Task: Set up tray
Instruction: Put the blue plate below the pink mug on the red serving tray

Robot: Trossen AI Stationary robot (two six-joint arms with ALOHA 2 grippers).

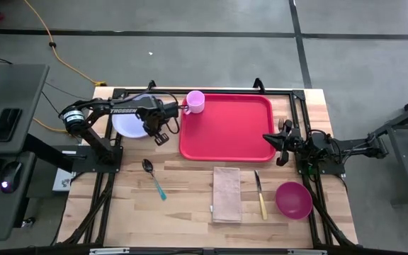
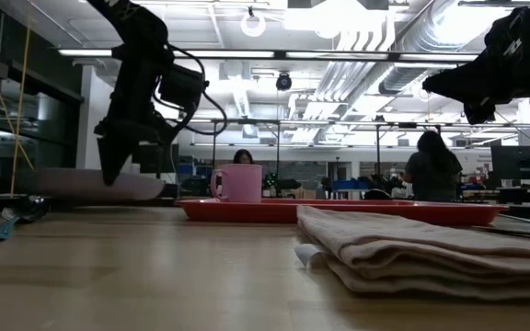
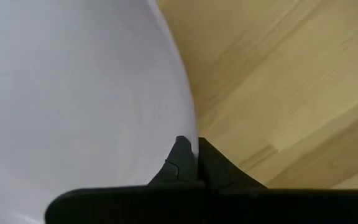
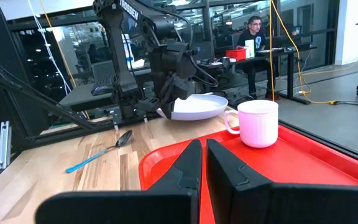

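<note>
The red tray (image 1: 227,131) lies flat on the table's far middle. A pink mug (image 1: 195,101) stands in its far left corner, handle toward the left. Left of the tray is a white plate (image 1: 128,122). My left gripper (image 1: 156,130) is shut on the plate's rim on the side toward the tray; it also shows in the low view (image 2: 109,175) and the right wrist view (image 4: 166,111). My right gripper (image 1: 282,147) is shut and hovers over the tray's right edge, touching nothing. The right wrist view shows the tray (image 4: 303,168) and mug (image 4: 258,123). My left gripper pinches the white plate's rim (image 3: 191,127) between its two fingers, one finger (image 3: 180,163) over the plate's inside and the other on its outer side. The fingers come from above, pointing down. The plate (image 4: 197,106) looks raised a little off the table, roughly level.
On the near half of the table lie a spoon with a blue handle (image 1: 153,178), a folded tan napkin (image 1: 227,193), a knife with a yellow handle (image 1: 260,196) and a pink bowl (image 1: 293,200). People sit at desks in the room beyond the table.
</note>
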